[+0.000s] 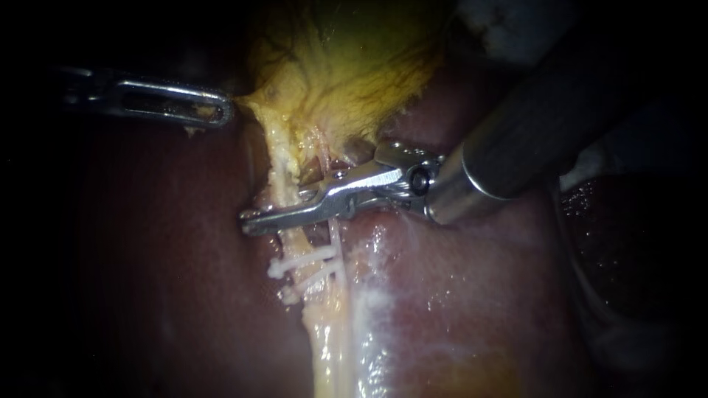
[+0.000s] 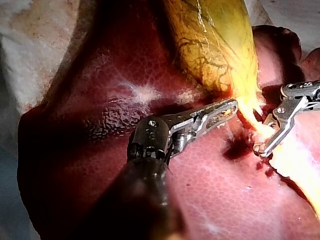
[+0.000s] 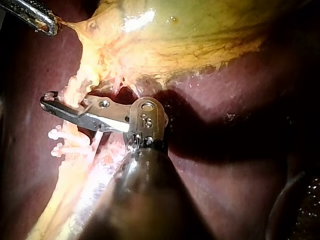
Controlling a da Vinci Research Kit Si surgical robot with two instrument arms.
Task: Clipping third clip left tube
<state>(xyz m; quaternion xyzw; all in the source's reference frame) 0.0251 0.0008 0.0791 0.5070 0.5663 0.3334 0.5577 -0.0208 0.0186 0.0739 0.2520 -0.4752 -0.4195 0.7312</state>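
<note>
Where the tube (image 1: 284, 166) leaves the gallbladder (image 1: 346, 66): the right instrument (image 1: 254, 220) lies across it; its jaws are slightly open around it; the tips reach just past its far edge
Tube: a pale yellow cord running down over the liver (image 1: 457, 295); a thin strand (image 1: 333, 239) runs just beside it, on the endoscope's right
Clips (image 1: 304, 264): two white ones across the tube; close together; just below the jaws and clear of them
Left instrument (image 1: 217, 112): comes in level from the left; jaws closed on the gallbladder's edge, which is drawn out to a point
Room: bare liver lies on either side of the tube; only a short stretch of tube shows between jaws and gallbladder; the two instruments are well apart
Edges: the right shaft fills the endoscope's upper right corner; beyond the left instrument all is dark
Left wrist view: shows the left jaws side-on, pinching the gallbladder's tapered end; the right instrument stands ahead of them, beside the tube
Right wrist view: shows pale tissue filling the gap between the right jaws, which the endoscope hardly shows; the clips lie just beside the jaws; the left instrument is far ahead, at the gallbladder's corner
</note>
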